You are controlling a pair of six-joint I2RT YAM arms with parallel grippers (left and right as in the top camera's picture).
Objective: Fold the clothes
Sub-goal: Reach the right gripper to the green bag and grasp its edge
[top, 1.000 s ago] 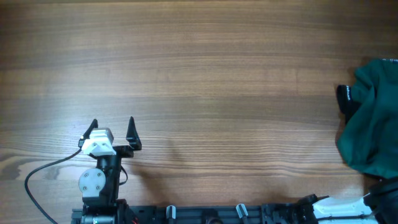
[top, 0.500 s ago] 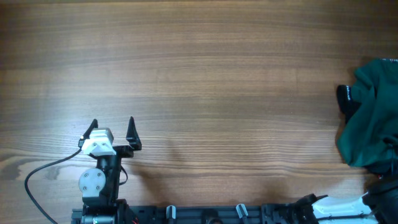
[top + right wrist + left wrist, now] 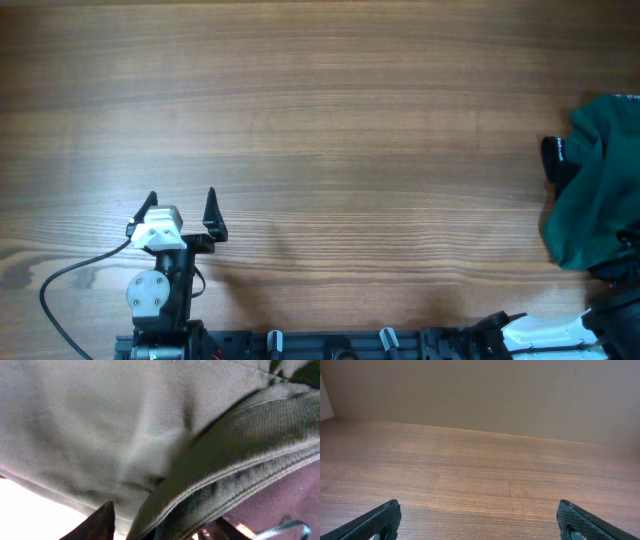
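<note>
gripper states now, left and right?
Left gripper: open, empty.
Right gripper: half open, cannot tell whether it is moving; green garment lies between its fingers.

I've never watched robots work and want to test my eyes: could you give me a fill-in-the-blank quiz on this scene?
1. The crumpled garment is dark ____.
2. The left gripper holds nothing; its jaws stand ____.
3. The table top is made of ____.
4. The garment lies far from the left gripper, at the table's ____ edge.
Missing words: green; open; wood; right.
</note>
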